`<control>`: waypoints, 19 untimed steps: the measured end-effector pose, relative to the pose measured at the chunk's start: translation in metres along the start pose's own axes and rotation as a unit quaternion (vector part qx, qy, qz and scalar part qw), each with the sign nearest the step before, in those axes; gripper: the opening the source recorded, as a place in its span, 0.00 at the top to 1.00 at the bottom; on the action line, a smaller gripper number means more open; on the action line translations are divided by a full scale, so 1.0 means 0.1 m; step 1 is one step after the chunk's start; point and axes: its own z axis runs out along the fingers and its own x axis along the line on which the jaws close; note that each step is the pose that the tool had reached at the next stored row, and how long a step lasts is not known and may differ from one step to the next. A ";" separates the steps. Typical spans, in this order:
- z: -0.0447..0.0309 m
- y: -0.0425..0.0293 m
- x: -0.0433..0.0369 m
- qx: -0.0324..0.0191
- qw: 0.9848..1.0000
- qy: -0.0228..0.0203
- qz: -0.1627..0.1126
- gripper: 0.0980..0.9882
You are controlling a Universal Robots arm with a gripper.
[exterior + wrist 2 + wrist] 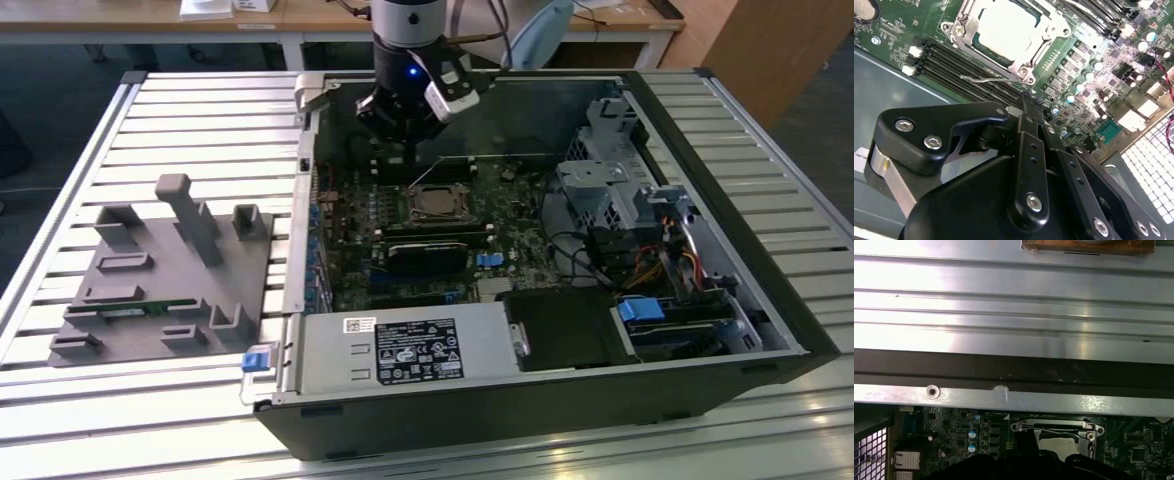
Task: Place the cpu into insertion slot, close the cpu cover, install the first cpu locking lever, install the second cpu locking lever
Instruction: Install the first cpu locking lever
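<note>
The cpu (1004, 27) lies in its socket on the green motherboard (350, 270), its silver top showing through the open centre of the cpu cover (985, 54), which lies flat over it. A thin wire locking lever (989, 79) stands a little away from the socket's edge, just beyond my fingertips. My gripper (1026, 105) hovers shut beside the socket with nothing in it. In the exterior view the gripper (404, 158) hangs over the board's far edge, just behind the cpu (434, 203). The socket (1059, 436) and lever (1054, 429) also show in the first wrist view.
The open computer case (747, 290) rests on a slatted metal table (200, 110). Memory slots (954, 65) run alongside the socket. The case wall (1004, 372) rises close behind the gripper. A drive cage (601, 190) and cables fill the exterior view's right. A grey fixture (160, 270) sits at its left.
</note>
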 end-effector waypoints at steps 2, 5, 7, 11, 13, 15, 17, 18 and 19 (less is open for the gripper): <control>0.000 0.000 -0.013 0.000 1.000 0.000 0.000 0.99; 0.001 -0.001 -0.029 0.000 1.000 0.000 0.000 0.99; 0.001 -0.001 -0.037 0.000 1.000 0.000 0.000 0.99; 0.002 -0.001 -0.050 0.000 1.000 0.000 0.000 0.99; 0.002 -0.001 -0.057 0.000 1.000 0.000 0.000 0.99; 0.002 -0.002 -0.064 0.000 1.000 0.000 0.000 0.99; 0.002 -0.002 -0.069 0.000 1.000 0.000 0.000 0.99; 0.002 -0.002 -0.072 0.000 1.000 0.000 0.000 0.99; 0.003 -0.002 -0.074 0.000 1.000 0.000 0.000 0.99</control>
